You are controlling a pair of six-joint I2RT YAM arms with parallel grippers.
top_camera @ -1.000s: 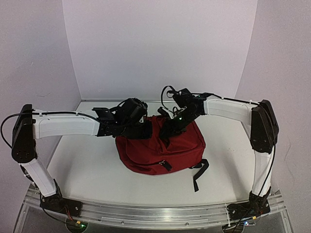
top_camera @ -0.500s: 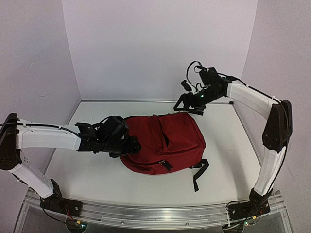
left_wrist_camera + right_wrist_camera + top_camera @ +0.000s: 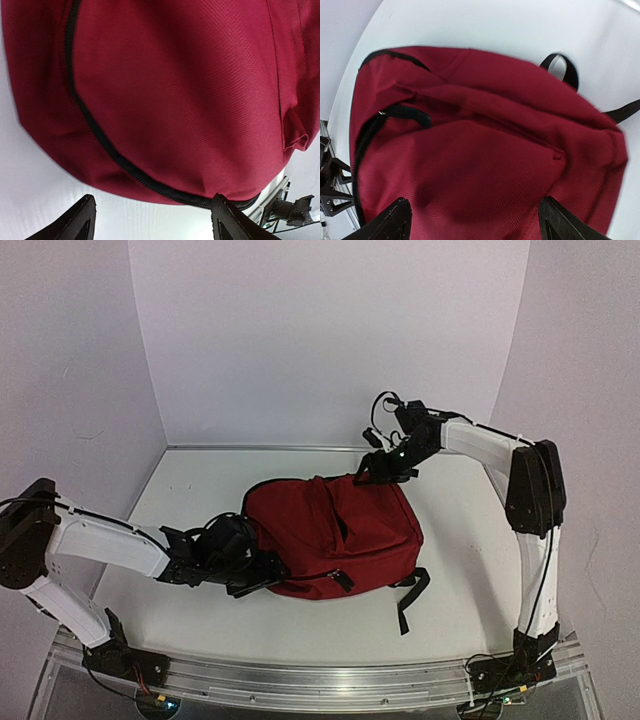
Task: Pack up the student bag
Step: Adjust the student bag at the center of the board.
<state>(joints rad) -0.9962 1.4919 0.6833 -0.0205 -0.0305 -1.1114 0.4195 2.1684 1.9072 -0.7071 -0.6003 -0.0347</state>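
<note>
The student bag (image 3: 335, 530) is a dark red backpack lying flat in the middle of the white table, with a black zipper (image 3: 112, 152) along its edge. My left gripper (image 3: 264, 576) sits low at the bag's near left side. It is open, with its fingertips (image 3: 82, 220) just off the fabric (image 3: 175, 85) and nothing between them. My right gripper (image 3: 376, 473) hovers over the bag's far right edge. It is open too and empty, looking down on the bag (image 3: 485, 150) and its black carry loop (image 3: 561, 67).
A black strap (image 3: 405, 605) trails from the bag's near right corner toward the front. The table (image 3: 180, 600) has walls at the back and on both sides. A metal rail (image 3: 320, 680) runs along the near edge.
Both grippers opened and came off the bag. The left arm dropped to the bag's near left side. The right arm swung away to the back right, then came down toward the bag's far edge.
</note>
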